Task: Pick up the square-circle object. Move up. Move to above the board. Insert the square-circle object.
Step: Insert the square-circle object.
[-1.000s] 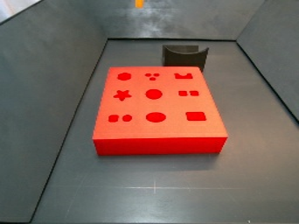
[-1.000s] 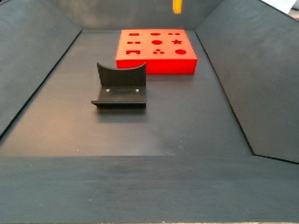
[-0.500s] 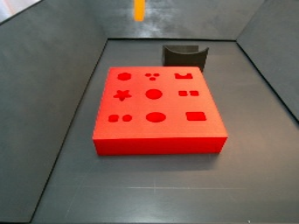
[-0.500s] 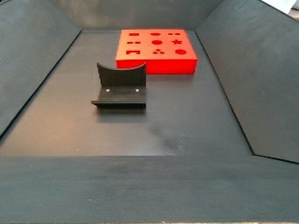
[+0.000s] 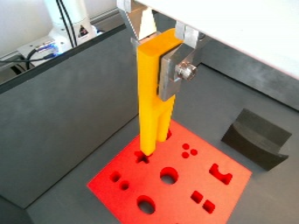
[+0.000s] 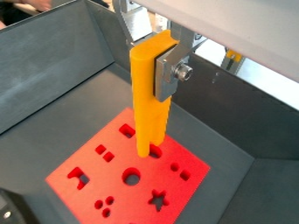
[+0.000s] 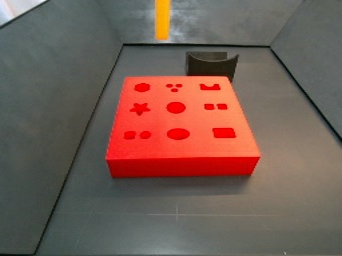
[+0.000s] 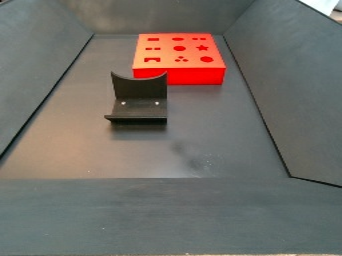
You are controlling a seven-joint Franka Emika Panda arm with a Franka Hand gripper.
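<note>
My gripper [image 5: 156, 54] is shut on the top of the square-circle object [image 5: 156, 101], a tall orange-yellow peg that hangs upright. Its silver finger plates [image 5: 173, 74] clamp both sides of it. The peg's lower end is high above the board [image 5: 122, 191], a flat red block with dark shaped holes. In another wrist view the gripper [image 6: 152, 59] holds the peg [image 6: 149, 109] over the board [image 6: 79, 164]. In a side view the peg [image 7: 163, 20] shows at the top edge, beyond the board [image 7: 201, 150]; the gripper is out of frame there. In another side view the board [image 8: 187, 74] and a dark grey curved holder show, but not the peg.
A dark grey curved holder [image 7: 211, 63] stands behind the board; it also shows in a side view [image 8: 138, 100] and a wrist view [image 5: 260, 136]. Sloping dark grey walls [image 7: 54, 70] enclose the floor on all sides.
In one side view more of the peg shows, reaching further down from the top edge. In another side view its tip has left the top edge.
</note>
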